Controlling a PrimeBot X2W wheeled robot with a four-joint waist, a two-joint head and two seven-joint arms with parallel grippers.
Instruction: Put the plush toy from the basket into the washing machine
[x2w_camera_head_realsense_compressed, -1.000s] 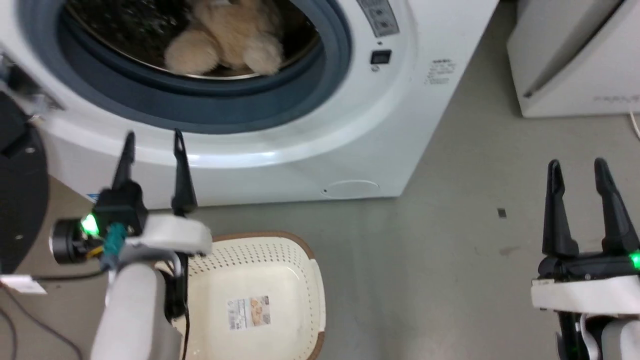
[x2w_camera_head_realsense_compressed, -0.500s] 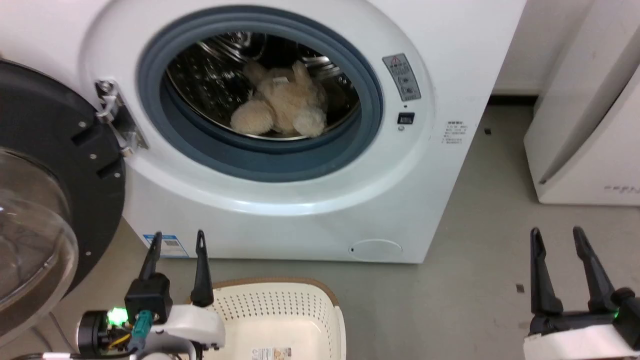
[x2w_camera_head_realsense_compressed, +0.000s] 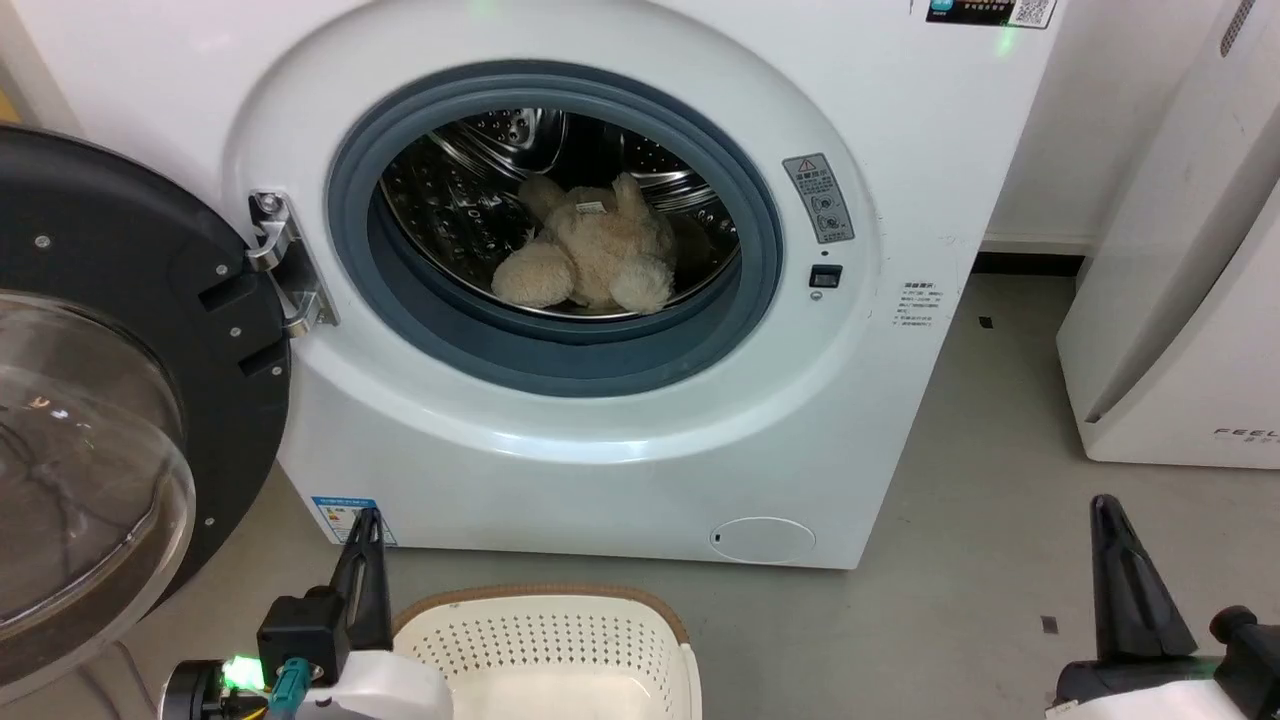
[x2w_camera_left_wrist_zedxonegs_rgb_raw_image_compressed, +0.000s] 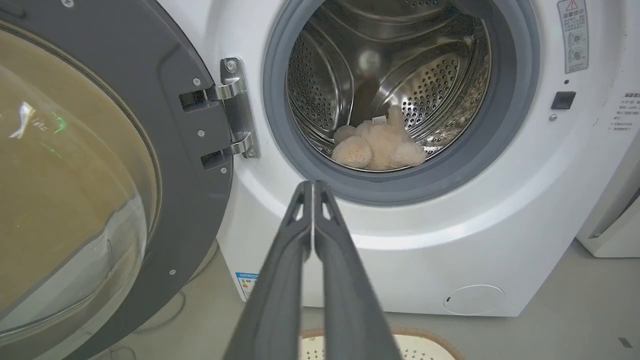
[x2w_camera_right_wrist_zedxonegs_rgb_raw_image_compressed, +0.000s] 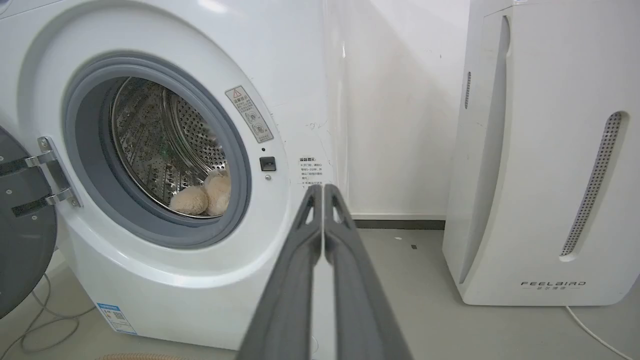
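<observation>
The cream-beige plush toy (x2w_camera_head_realsense_compressed: 590, 255) lies inside the steel drum of the white washing machine (x2w_camera_head_realsense_compressed: 620, 450), white tag up. It also shows in the left wrist view as plush toy (x2w_camera_left_wrist_zedxonegs_rgb_raw_image_compressed: 377, 150). The black-framed glass door (x2w_camera_head_realsense_compressed: 120, 330) is swung wide open to the left. The cream basket (x2w_camera_head_realsense_compressed: 545, 640) stands on the floor in front of the washer, with nothing in the part that shows. My left gripper (x2w_camera_head_realsense_compressed: 365, 540) is shut and holds nothing, beside the basket's left rim. My right gripper (x2w_camera_head_realsense_compressed: 1115, 540) is shut and holds nothing, over the floor at the right, well away from the washer.
A plain white slanted appliance (x2w_camera_head_realsense_compressed: 1180, 300) marked FEELBIRD stands right of the washer by the wall. Grey floor (x2w_camera_head_realsense_compressed: 960, 560) lies between them. A cable (x2w_camera_right_wrist_zedxonegs_rgb_raw_image_compressed: 45, 325) loops on the floor under the open door.
Both grippers have gone from open to shut. The head camera has tilted up, so the washer opening and door now sit lower in the picture. The plush toy stays in the drum.
</observation>
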